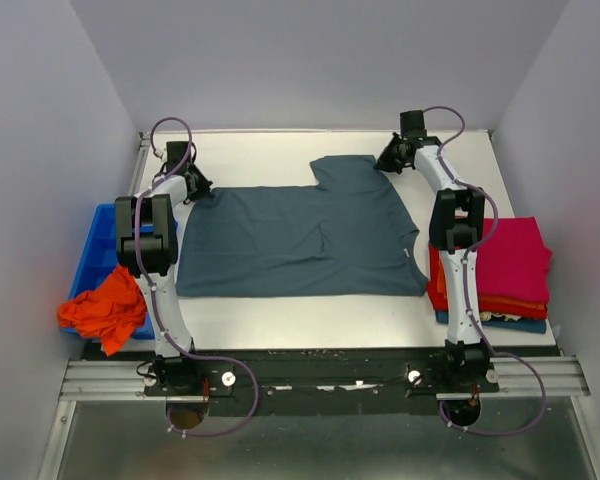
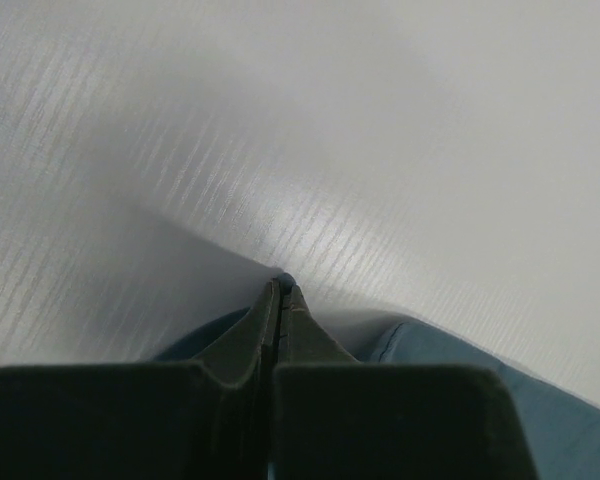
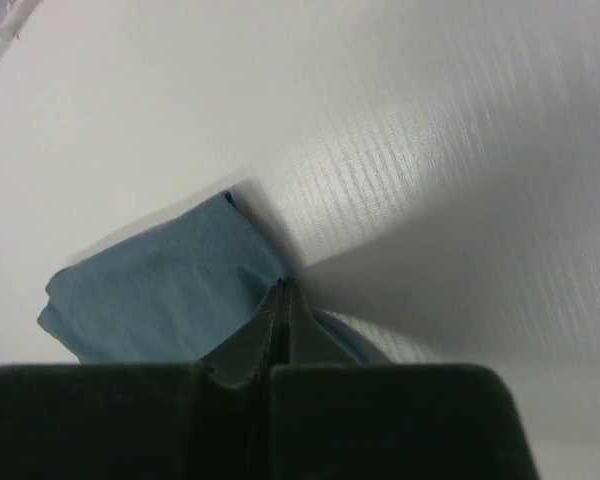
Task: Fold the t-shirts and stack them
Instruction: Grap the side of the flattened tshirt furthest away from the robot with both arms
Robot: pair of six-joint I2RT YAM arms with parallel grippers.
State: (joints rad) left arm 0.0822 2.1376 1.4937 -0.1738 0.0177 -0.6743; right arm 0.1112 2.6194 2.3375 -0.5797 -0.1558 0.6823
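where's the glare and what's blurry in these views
Left wrist: a soft sheen streaks the table, a shadow spreads from the left hand toward the frame's left edge, and the hand's dark near body is blurred. Right wrist: brighter glare at upper right, a shadow band running rightward from the right hand; the shirt looks fairly sharp. Top: even light, no glare.

White table [image 1: 280, 320]; grey-blue t-shirt [image 1: 300, 240] spread flat; folded stack [image 1: 515, 262] at right edge

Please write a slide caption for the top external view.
Left gripper and right gripper each pinch a far edge of the spread grey-blue t-shirt.
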